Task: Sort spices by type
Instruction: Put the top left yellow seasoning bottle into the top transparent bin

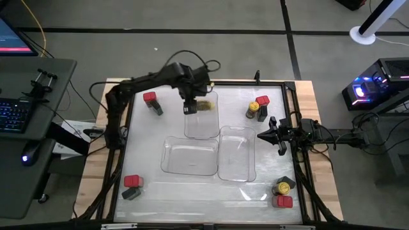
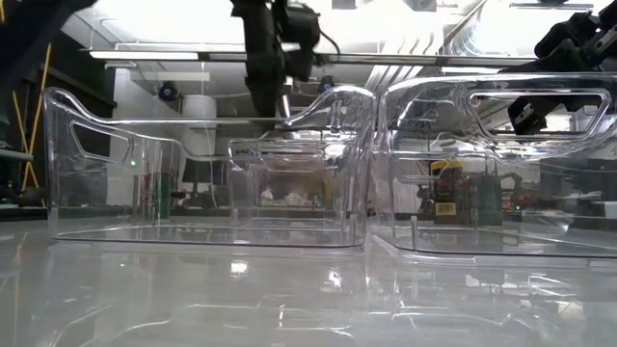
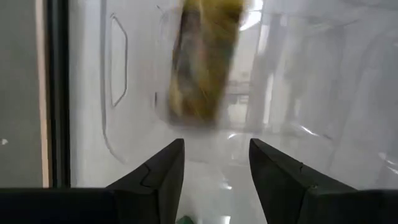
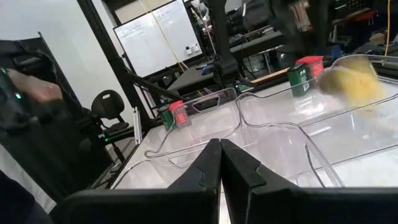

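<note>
My left gripper (image 1: 190,110) hangs open over the far clear tray (image 1: 201,124); in the left wrist view its fingers (image 3: 214,165) stand apart and hold nothing. Just beyond them a yellow spice jar (image 3: 202,62) shows blurred inside that tray (image 3: 124,143), lying on its side (image 1: 204,105). My right gripper (image 1: 263,135) waits shut at the table's right side (image 4: 221,152). Other spices stand in groups on the table: red and dark ones far left (image 1: 151,101), a yellow, red and dark group far right (image 1: 257,107), a red and dark pair near left (image 1: 132,186), and a group near right (image 1: 282,191).
Two more clear trays sit mid-table, one near the left (image 1: 190,156) and one to the right (image 1: 236,153). A black frame (image 1: 300,166) borders the white table. In the low view the tray walls (image 2: 202,164) stand in front of the far spices (image 2: 443,188).
</note>
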